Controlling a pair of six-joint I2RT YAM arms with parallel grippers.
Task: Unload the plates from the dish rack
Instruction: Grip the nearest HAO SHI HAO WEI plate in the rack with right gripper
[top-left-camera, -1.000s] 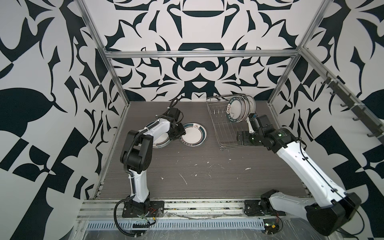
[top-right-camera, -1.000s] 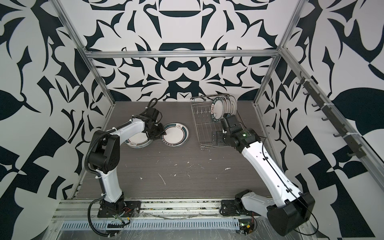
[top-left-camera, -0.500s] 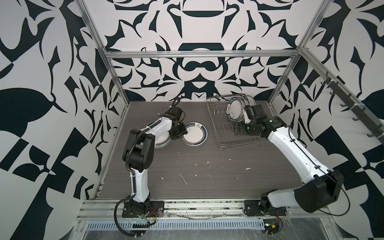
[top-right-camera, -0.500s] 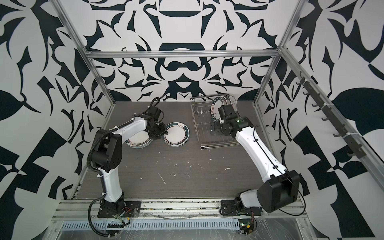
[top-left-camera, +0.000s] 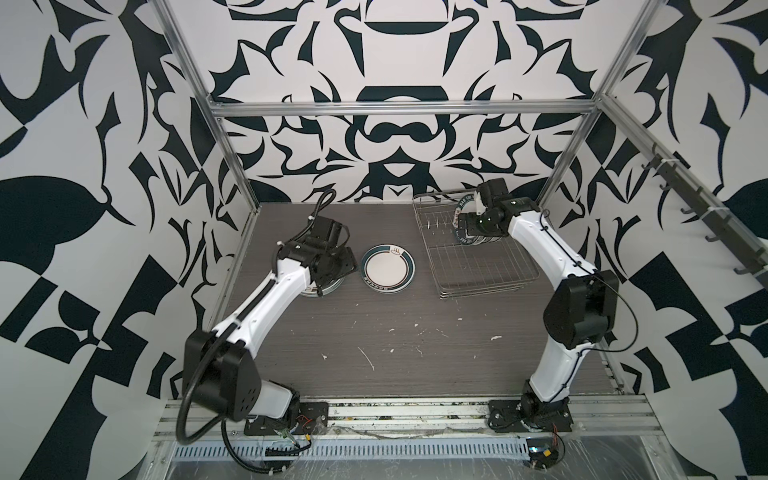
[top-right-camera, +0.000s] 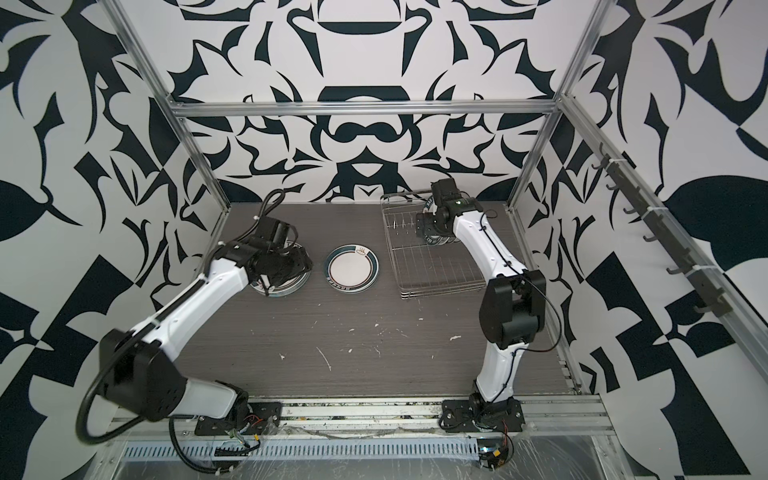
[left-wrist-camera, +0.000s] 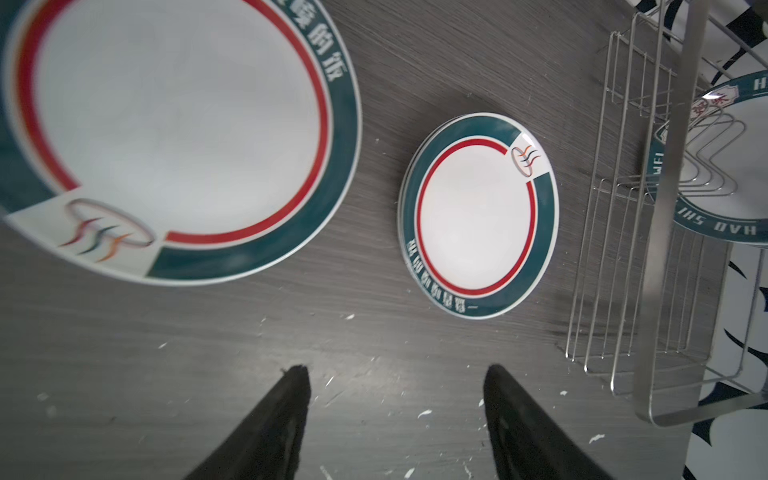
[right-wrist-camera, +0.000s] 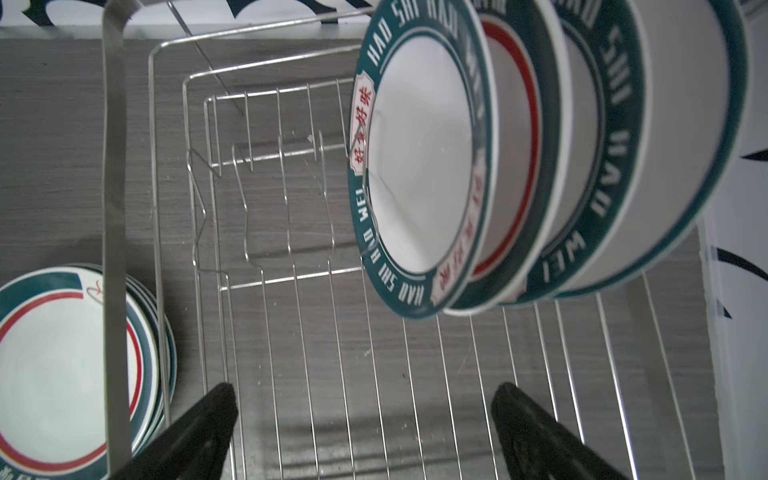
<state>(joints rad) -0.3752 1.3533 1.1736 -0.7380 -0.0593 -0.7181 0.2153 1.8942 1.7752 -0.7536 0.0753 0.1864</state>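
Observation:
The wire dish rack (top-left-camera: 482, 266) lies at the back right in both top views. Several plates (right-wrist-camera: 415, 174) with dark teal rims stand upright at its far end. My right gripper (right-wrist-camera: 365, 392) hangs open over the rack floor, just short of the nearest upright plate (top-left-camera: 467, 241), with nothing between its fingers. On the table lie a stack of larger plates (top-left-camera: 328, 286) and a stack of smaller ones (top-left-camera: 387, 274). My left gripper (left-wrist-camera: 395, 372) is open and empty. It hovers over bare table beside the large top plate (left-wrist-camera: 166, 124).
The rack's near half (top-right-camera: 436, 270) holds no plates, only its grid floor and prongs (right-wrist-camera: 249, 199). A tall wire handle (right-wrist-camera: 113, 208) rises at the rack's side nearest the table stacks. Patterned walls and metal frame posts close in the table on three sides.
My right arm swung from the rack's near end to its far end, up to the upright plates. My left gripper opened wider beside the stack of larger plates.

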